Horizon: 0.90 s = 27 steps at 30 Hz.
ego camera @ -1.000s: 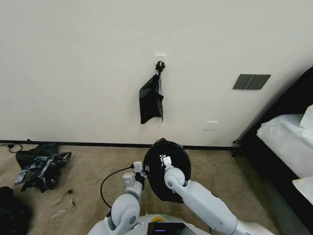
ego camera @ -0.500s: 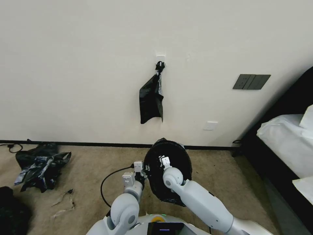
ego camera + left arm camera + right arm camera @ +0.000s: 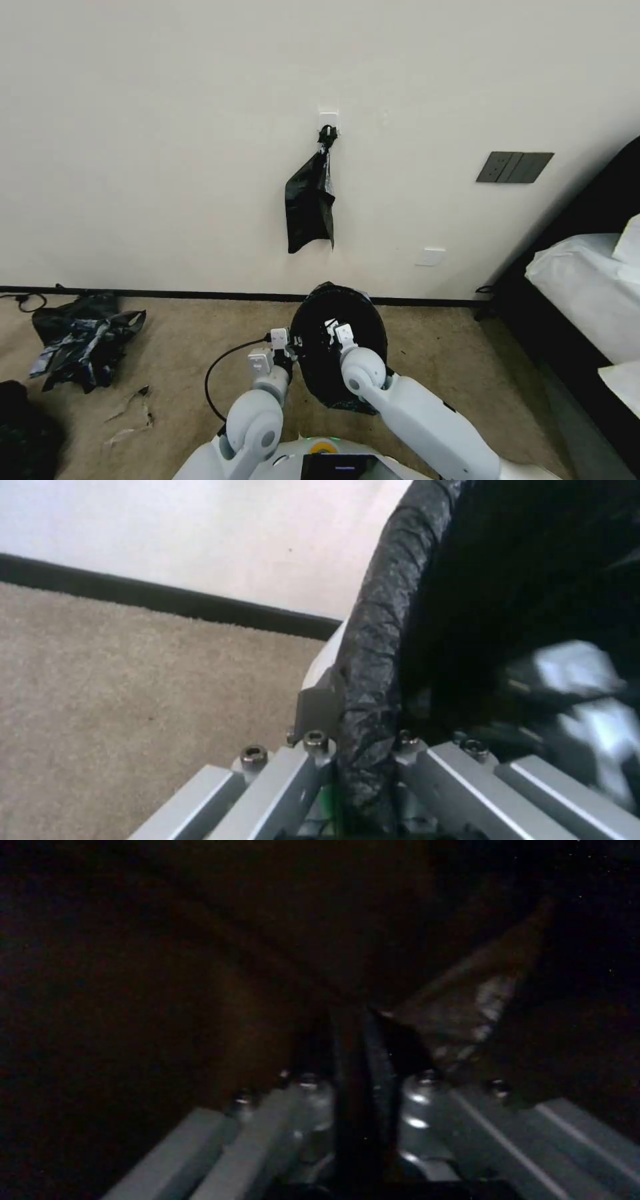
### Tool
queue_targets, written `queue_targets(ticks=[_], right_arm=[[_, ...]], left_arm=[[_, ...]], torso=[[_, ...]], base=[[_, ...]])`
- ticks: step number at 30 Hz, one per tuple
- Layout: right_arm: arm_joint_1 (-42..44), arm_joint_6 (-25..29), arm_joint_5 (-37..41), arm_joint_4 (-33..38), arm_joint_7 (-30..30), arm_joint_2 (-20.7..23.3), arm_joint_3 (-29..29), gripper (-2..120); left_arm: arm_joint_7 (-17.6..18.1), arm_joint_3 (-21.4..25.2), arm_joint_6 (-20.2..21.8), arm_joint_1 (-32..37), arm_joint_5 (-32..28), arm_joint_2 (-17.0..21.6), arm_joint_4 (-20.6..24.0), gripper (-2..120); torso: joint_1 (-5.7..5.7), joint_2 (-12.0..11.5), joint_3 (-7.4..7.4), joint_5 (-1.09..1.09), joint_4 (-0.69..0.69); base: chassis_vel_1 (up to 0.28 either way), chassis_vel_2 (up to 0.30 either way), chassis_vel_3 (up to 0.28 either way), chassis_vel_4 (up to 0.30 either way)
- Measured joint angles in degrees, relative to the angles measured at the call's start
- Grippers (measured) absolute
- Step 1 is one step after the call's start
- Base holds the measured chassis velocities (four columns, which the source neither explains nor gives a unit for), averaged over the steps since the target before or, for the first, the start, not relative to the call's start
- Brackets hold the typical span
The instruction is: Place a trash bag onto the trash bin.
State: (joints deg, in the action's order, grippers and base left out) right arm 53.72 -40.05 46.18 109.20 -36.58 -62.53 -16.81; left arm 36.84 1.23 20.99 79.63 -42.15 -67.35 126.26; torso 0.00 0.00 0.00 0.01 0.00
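The glossy black trash bag (image 3: 353, 313) lines the mouth of the trash bin, which stands on the carpet near the wall. A strip of the bin's cream-white wall (image 3: 325, 655) shows beside the wrinkled black film folded over the rim. My left gripper (image 3: 294, 344) is at the rim's left side, shut on the bag-covered rim (image 3: 365, 730). Inside the dark mouth, my right gripper (image 3: 331, 329) is opening at a fold of the bag (image 3: 353, 1040).
A black bag (image 3: 309, 207) hangs from a wall hook above the bin. A black plastic pile with blue-grey patches (image 3: 83, 340) lies on the carpet at left. A bed (image 3: 587, 293) stands at right. A black cable (image 3: 223, 373) loops by my left arm.
My right arm shifted a little left, then back right, with its gripper still inside the bin. The bagged mouth moved slightly left and looks about as wide as before. The left gripper kept its hold.
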Motion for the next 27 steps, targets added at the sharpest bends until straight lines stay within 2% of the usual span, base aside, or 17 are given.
queue_targets(ticks=[1, 3, 4, 8, 9, 12, 13, 16, 19, 21, 25, 27], right_arm=[[0.27, -0.03, -0.03, 0.69, 0.34, 0.29, 0.08, 15], [1.52, -0.18, -0.11, 3.95, 1.68, 1.54, 0.58, 28], [1.52, -0.18, -0.11, 3.95, 1.68, 1.54, 0.58, 28], [3.98, -0.24, -0.67, 9.56, 4.37, 3.82, 2.08, 45], [3.98, -0.24, -0.67, 9.56, 4.37, 3.82, 2.08, 45], [8.29, 0.03, -3.40, 15.27, 8.57, 5.78, 6.30, 60], [8.29, 0.03, -3.40, 15.27, 8.57, 5.78, 6.30, 60], [13.10, 3.42, -9.72, 19.58, 13.82, 7.14, 11.75, 75], [15.06, 5.04, -12.16, 21.42, 15.42, 7.64, 14.02, 82], [17.53, 6.71, -13.92, 23.95, 16.33, 8.01, 16.51, 92], [18.98, 7.46, -14.43, 25.28, 16.49, 7.95, 17.70, 99], [21.48, 8.37, -15.81, 26.82, 16.63, 7.30, 18.98, 100]], left_arm=[[0.09, 0.06, 0.11, -0.25, -0.32, -0.05, -0.25, 0], [0.81, 0.44, 0.86, -1.80, -2.38, -0.25, -2.18, 0], [0.81, 0.44, 0.86, -1.80, -2.38, -0.25, -2.18, 0], [1.64, 0.94, 1.77, -3.38, -4.71, -0.71, -4.76, 0], [1.64, 0.94, 1.77, -3.38, -4.71, -0.71, -4.76, 0], [2.76, 1.26, 2.89, -4.38, -7.30, -1.10, -6.68, 0], [2.76, 1.26, 2.89, -4.38, -7.30, -1.10, -6.68, 0], [5.49, 1.80, 4.48, -5.48, -11.54, -1.73, -8.02, 0], [7.48, 2.13, 5.46, -6.05, -13.86, -2.03, -8.49, 0], [9.96, 2.91, 6.67, -6.69, -16.92, -2.20, -9.08, 0], [11.22, 3.33, 7.11, -7.16, -18.40, -2.38, -9.71, 0], [13.92, 3.91, 7.31, -8.25, -20.64, -2.89, -11.27, 0]], torso=[[0.00, 0.00, 0.00, 0.00, -0.01], [0.00, 0.00, 0.00, 0.01, 0.00], [0.00, 0.00, 0.00, 0.01, 0.00], [0.00, 0.00, 0.00, 0.00, 0.00], [0.00, 0.00, 0.00, 0.00, 0.00], [0.00, 0.00, 0.00, 0.01, 0.00], [0.00, 0.00, 0.00, 0.01, 0.00], [0.00, 0.00, 0.00, 0.00, -0.01], [0.00, 0.00, 0.00, -0.01, -0.02], [0.00, 0.00, 0.00, 0.00, 0.00], [0.00, 0.00, 0.00, -0.01, 0.01], [0.00, 0.00, 0.00, 0.00, -0.01]], base=[[0.000, 0.000, 0.000, 0.000], [0.000, 0.000, 0.000, 0.000], [0.000, 0.000, 0.000, 0.000], [0.000, 0.000, 0.000, 0.000], [0.000, 0.000, 0.000, 0.000], [0.000, 0.000, 0.000, 0.000], [0.000, 0.000, 0.000, 0.000], [0.000, 0.000, 0.000, 0.000], [0.000, 0.000, 0.000, 0.000], [0.000, 0.000, 0.000, 0.000], [0.000, 0.000, 0.000, 0.000], [0.000, 0.000, 0.000, 0.000]])
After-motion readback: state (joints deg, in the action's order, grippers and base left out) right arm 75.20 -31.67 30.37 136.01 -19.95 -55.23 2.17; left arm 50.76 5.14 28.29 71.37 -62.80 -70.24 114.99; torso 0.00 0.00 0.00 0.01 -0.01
